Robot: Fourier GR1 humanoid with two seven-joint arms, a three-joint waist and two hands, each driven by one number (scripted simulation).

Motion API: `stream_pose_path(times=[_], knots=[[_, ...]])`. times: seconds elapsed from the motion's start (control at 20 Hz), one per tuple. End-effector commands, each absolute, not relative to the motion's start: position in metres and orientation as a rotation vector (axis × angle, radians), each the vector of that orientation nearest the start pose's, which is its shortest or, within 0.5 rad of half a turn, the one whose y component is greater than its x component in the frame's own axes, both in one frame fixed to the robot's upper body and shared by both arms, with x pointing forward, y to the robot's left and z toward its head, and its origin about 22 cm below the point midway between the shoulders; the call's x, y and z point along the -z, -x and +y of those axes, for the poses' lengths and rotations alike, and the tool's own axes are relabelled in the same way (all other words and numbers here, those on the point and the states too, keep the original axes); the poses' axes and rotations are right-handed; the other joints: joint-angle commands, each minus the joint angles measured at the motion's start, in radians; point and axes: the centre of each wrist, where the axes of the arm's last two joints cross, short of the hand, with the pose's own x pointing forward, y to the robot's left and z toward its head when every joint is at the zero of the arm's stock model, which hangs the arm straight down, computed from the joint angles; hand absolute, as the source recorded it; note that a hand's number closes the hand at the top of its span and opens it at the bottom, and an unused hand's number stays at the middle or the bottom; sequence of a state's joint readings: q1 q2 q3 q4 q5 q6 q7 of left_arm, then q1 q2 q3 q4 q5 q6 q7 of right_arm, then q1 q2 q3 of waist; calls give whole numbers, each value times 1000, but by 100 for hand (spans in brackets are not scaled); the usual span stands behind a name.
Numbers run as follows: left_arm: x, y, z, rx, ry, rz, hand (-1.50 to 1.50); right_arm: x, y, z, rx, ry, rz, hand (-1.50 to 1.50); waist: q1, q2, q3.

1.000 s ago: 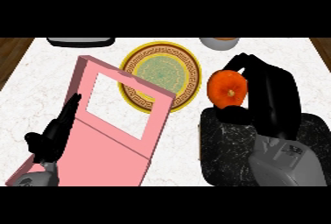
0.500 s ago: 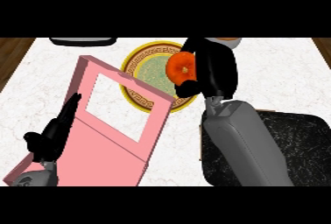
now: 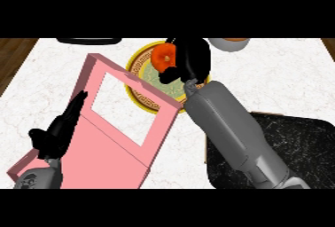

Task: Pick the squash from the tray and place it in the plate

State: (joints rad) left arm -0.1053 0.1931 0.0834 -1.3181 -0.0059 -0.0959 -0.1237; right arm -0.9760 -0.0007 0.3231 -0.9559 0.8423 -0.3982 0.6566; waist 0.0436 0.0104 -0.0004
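While clasping the round orange squash [image 3: 163, 54] in the curled fingers [image 3: 169, 74] of the black right hand [image 3: 193, 57], hovers above the far part of the round gold-rimmed patterned plate [image 3: 141, 92]; probably calls for lowering straight down.

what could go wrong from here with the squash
1. The right robot hand holds the squash above the far side of the plate, near its rim; released there, it might roll off the back.
2. The pink box overlaps the plate's near edge, leaving less free room to land on.
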Motion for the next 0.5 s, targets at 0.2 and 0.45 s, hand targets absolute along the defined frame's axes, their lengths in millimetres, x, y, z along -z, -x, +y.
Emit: stream_pose_path(times=[0.2,0.45], knots=[[21,-263,285,185,-109,-1542,0,-114,-415,-36,-396,945,-1467,-150,27,6,0],[22,-264,287,204,-126,-1547,0,-111,-418,-34,-313,851,-1450,-150,26,6,0]])
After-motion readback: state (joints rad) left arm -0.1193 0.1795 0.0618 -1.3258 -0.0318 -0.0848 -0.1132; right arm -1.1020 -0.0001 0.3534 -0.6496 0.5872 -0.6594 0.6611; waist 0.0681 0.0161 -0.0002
